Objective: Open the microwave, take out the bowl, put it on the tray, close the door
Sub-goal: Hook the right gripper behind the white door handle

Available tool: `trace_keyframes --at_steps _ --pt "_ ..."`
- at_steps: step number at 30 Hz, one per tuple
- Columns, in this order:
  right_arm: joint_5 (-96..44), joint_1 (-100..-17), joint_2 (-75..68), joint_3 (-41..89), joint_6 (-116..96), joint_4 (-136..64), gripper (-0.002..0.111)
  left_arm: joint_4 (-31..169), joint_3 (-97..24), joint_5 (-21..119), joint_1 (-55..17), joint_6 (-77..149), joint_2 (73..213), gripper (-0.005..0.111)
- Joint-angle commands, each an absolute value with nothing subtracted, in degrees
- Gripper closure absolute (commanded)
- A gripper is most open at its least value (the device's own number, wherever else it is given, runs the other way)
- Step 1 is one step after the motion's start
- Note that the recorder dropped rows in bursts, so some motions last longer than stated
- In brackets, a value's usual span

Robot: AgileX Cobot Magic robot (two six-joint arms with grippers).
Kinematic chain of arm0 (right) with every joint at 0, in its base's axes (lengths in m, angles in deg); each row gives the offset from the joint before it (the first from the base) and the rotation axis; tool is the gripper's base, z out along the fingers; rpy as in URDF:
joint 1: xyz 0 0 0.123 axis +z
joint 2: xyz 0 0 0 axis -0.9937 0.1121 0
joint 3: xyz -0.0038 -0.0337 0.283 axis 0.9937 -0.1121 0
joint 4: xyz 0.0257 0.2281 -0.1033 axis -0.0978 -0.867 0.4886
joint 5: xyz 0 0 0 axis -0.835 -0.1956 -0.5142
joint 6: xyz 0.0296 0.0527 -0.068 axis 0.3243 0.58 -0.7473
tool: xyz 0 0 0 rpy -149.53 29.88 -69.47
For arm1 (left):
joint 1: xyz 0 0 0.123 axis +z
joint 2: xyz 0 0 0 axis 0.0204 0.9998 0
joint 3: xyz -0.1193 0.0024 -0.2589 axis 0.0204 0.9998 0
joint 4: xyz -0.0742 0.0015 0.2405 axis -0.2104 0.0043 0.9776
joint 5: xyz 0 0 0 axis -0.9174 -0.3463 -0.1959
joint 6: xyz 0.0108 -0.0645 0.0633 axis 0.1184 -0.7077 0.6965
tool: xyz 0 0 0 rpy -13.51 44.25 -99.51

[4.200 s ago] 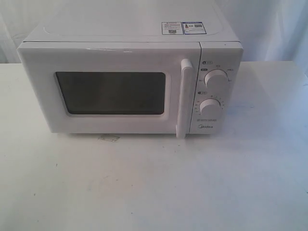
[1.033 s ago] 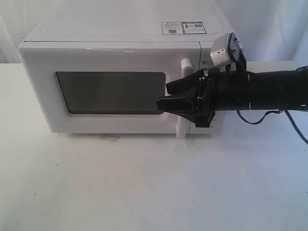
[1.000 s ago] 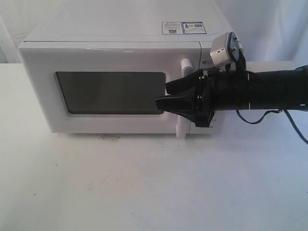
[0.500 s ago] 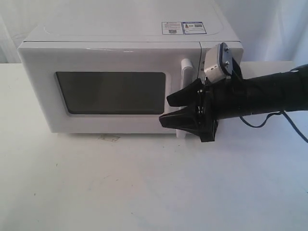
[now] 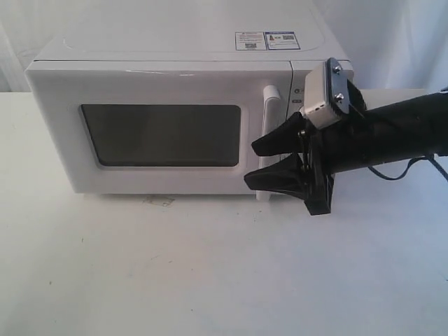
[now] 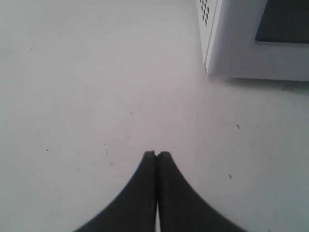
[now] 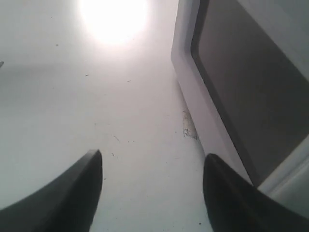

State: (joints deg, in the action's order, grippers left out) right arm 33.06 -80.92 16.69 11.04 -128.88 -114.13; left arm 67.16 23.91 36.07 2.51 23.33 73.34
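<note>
The white microwave (image 5: 161, 77) stands at the back of the table, its door (image 5: 56, 140) shut. The dark window shows nothing of the bowl, which is hidden. My right gripper (image 5: 250, 164) reaches in from the right, open and empty, with one finger above the other. Its tips lie in front of the lower half of the vertical bar handle (image 5: 270, 105); whether they touch it I cannot tell. In the right wrist view this gripper (image 7: 153, 162) points along the door's lower frame (image 7: 193, 92). My left gripper (image 6: 157, 154) is shut and empty over bare table, near a microwave corner (image 6: 231, 58). No tray is in view.
The white table (image 5: 210, 273) spreads wide in front of the microwave. A small stain (image 5: 157, 201) marks it just below the door. The right arm (image 5: 392, 133) covers the knob panel. White cloth hangs behind.
The right arm came into view, its open gripper level at the handle's middle. Over the last second it dropped lower, drew slightly right and tilted, with the jaws staying open. The door stayed shut.
</note>
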Motion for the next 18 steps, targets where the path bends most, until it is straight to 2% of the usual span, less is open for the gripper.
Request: trace_keyframes --at_steps 1,8,18 --pt "28.7 -81.4 13.5 9.0 -127.6 -113.7 0.052 67.3 24.1 35.9 2.8 23.3 73.0 0.107" --pt "18.8 -81.4 10.2 6.6 -127.7 -122.0 0.052 67.3 24.1 35.9 2.8 23.3 73.0 0.107" --pt "14.6 -81.4 10.2 5.6 -131.4 -130.8 0.052 67.3 24.1 35.9 2.8 23.3 73.0 0.107"
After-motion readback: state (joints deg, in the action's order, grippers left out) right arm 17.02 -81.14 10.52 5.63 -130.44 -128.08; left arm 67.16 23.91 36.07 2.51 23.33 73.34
